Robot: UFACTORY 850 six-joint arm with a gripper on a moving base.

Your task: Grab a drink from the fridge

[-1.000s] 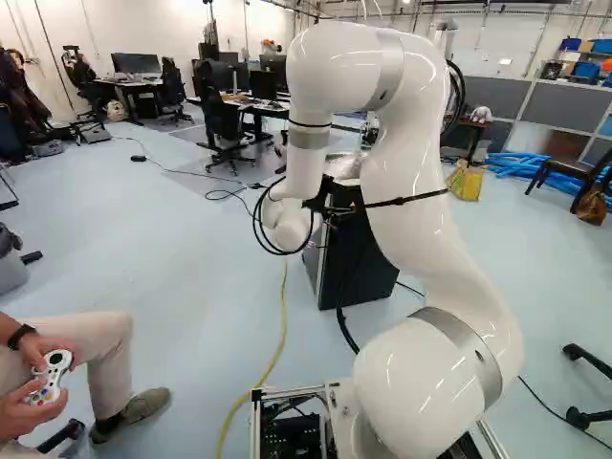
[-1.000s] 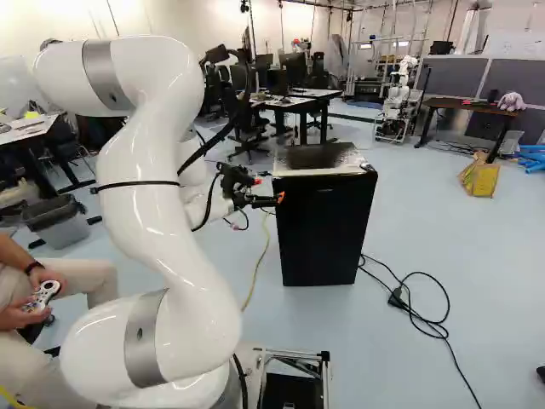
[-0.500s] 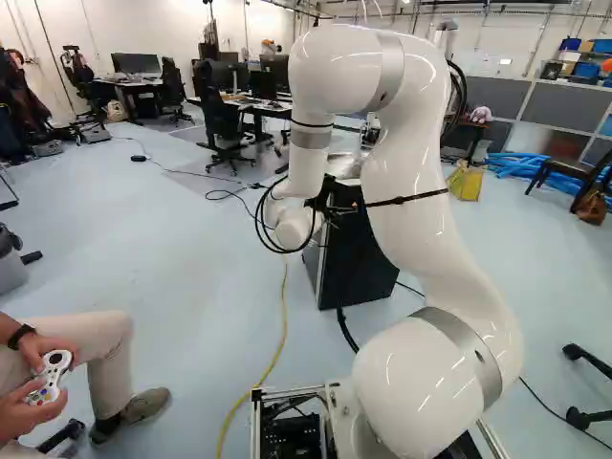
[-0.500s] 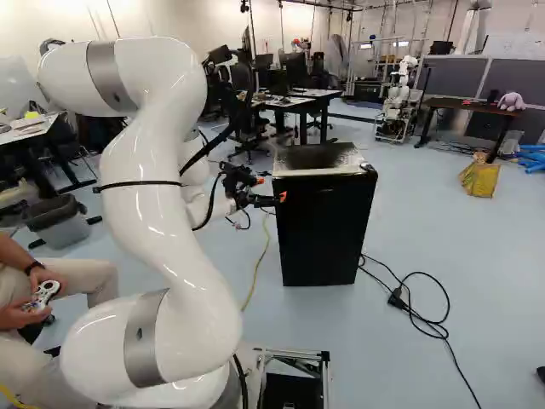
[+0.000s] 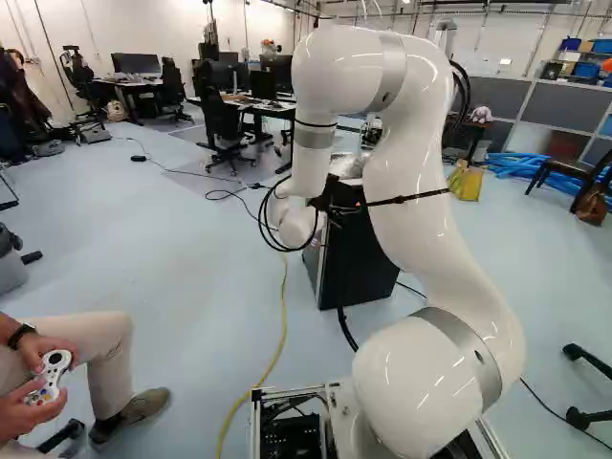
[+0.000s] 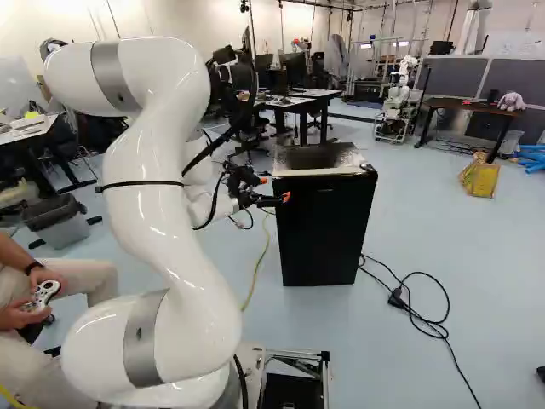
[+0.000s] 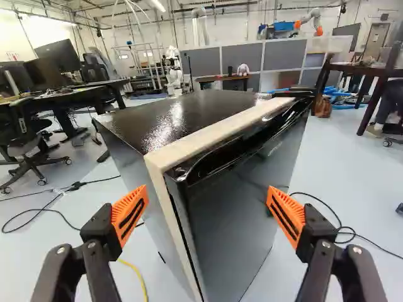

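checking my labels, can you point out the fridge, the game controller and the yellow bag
Fridge point(image 6: 325, 234), right base view: black front.
Game controller point(image 5: 51, 375), left base view: white body.
Yellow bag point(image 6: 484, 181), right base view: lower front.

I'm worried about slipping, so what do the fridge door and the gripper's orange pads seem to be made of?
The fridge door looks like coated metal or hard plastic, black and glossy, with bright reflections along its upper edge. The orange pads look like matte rubber or flexible plastic, judging by their ridged, slotted shape.
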